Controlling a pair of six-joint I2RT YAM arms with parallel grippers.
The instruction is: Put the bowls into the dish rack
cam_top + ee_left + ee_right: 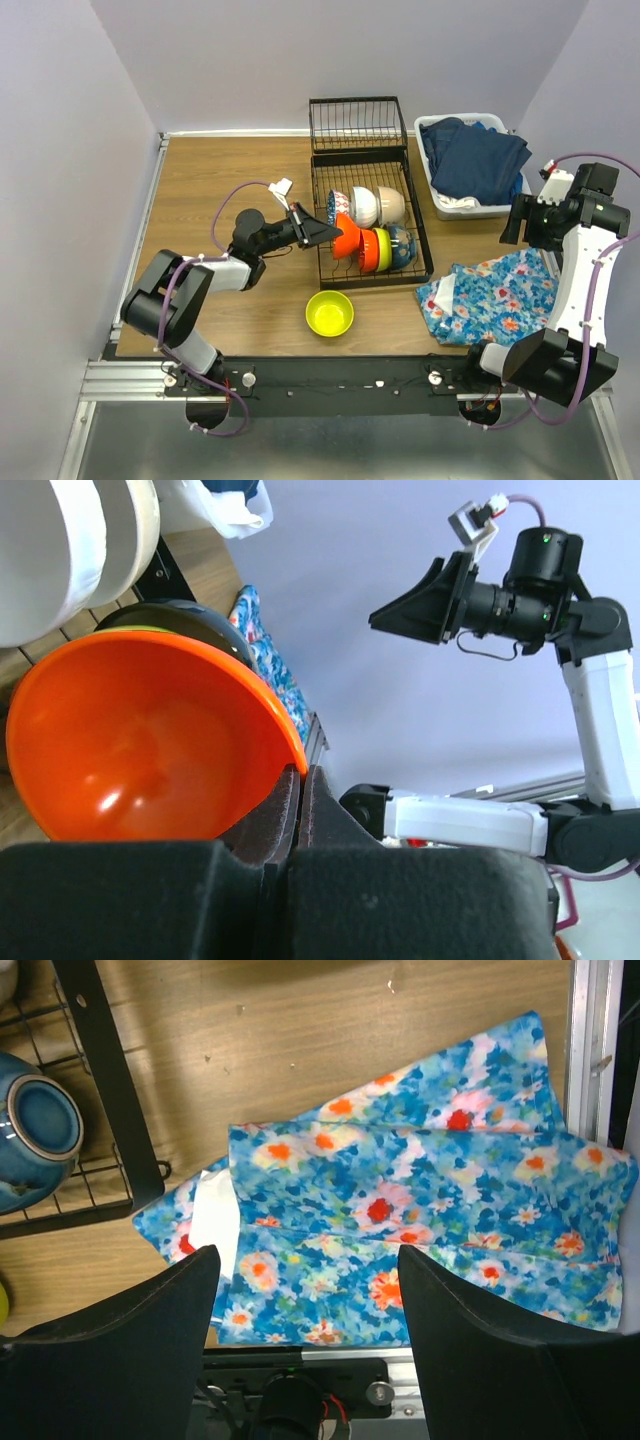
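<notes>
Left wrist view: the left gripper [300, 772] has its fingers pressed together, tips touching the orange bowl's [150, 745] rim. The bowl stands on edge inside the dish rack [358, 152], at its left side. The right gripper [305, 1260] hangs spread wide right of the rack.

The long black wire dish rack [424, 235] is lying mid-table, taller basket end far. Bowls are standing on edge in its near section: patterned bowl [338, 205], white bowl [364, 205] and cream bowl [391, 205] behind; orange bowls [346, 241], lime bowl [383, 250] and blue bowl [401, 245] in front. A yellow-green bowl [329, 313] is sitting upright on the table nearer.
</notes>
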